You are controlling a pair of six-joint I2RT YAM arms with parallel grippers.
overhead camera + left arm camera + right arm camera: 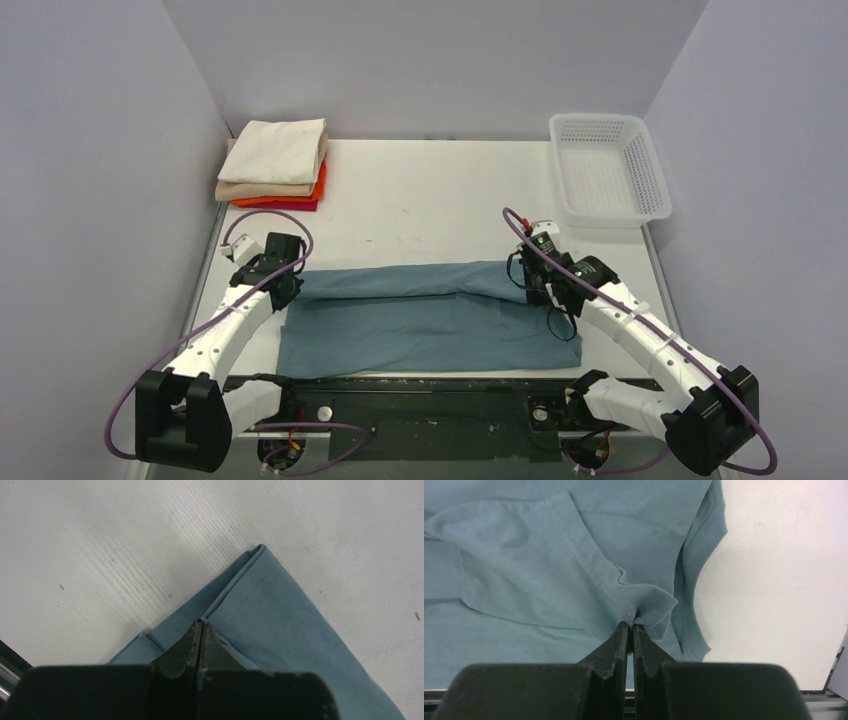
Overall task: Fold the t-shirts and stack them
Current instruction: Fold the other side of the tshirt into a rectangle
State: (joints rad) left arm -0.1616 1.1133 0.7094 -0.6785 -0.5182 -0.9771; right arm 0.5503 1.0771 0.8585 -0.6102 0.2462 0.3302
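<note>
we have the large dusty teal-blue cotton t-shirt [420, 325] pinched at both ends of its far edge. the left gripper [201, 624] is clamped tight on a doubled hem corner at the shirt's left end. the right gripper [630, 625] is clamped on a bunched bit of sleeve hem at the right end.

to do this fold well, we judge that both ends should travel toward the near edge together and level. the cloth should be kept lightly taut between them so the crease runs straight. letting go should wait until the carried edge lies flat on the lower layer. the right pinch looks small and puckered, so a jerk could slip it.

the shirt lies spread left to right across the near part of the white table [430, 200], between the two arms. its far band is rolled over into a soft ridge and the near part is flat. at the far left corner sits a stack of folded cream, tan, orange and red shirts [278, 165]. the white perforated plastic basket [608, 170] stands at the far right, well apart.
</note>
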